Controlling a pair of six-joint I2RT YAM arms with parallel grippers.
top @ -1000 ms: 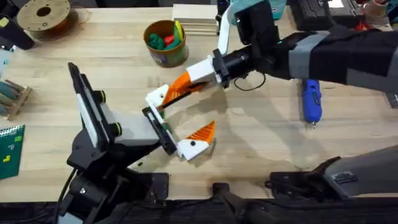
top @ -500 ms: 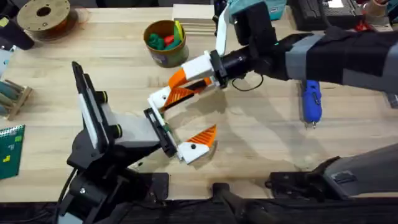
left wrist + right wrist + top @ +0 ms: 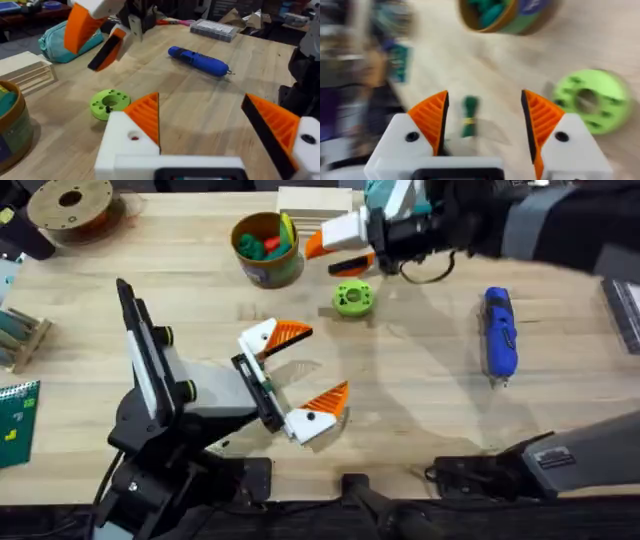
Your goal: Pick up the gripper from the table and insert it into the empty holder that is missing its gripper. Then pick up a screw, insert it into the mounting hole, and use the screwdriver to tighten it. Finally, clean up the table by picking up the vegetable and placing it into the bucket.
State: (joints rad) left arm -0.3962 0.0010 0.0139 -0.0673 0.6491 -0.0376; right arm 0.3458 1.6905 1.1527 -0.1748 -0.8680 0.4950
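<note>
**Veggie cleanup: right arm's got the line on it**

The vegetable [image 3: 469, 117] lies on the counter [image 3: 420, 410], showing between the right pincer's [image 3: 484, 128] spread, empty fingers in the wrist view, its long axis running roughly along the pincer's reach. I can't spot it from overhead. The right pincer [image 3: 335, 245] hangs near the bucket [image 3: 266, 248], so it looks nearer. The left pincer [image 3: 300, 378] sits released mid-counter, with the green disc [image 3: 352, 298] and screwdriver [image 3: 499, 333] off beyond it.

two grippers [image 3: 300, 376] [image 3: 338, 246], one screwdriver [image 3: 498, 332], one bucket [image 3: 266, 248], one green disc [image 3: 352, 298]
</note>
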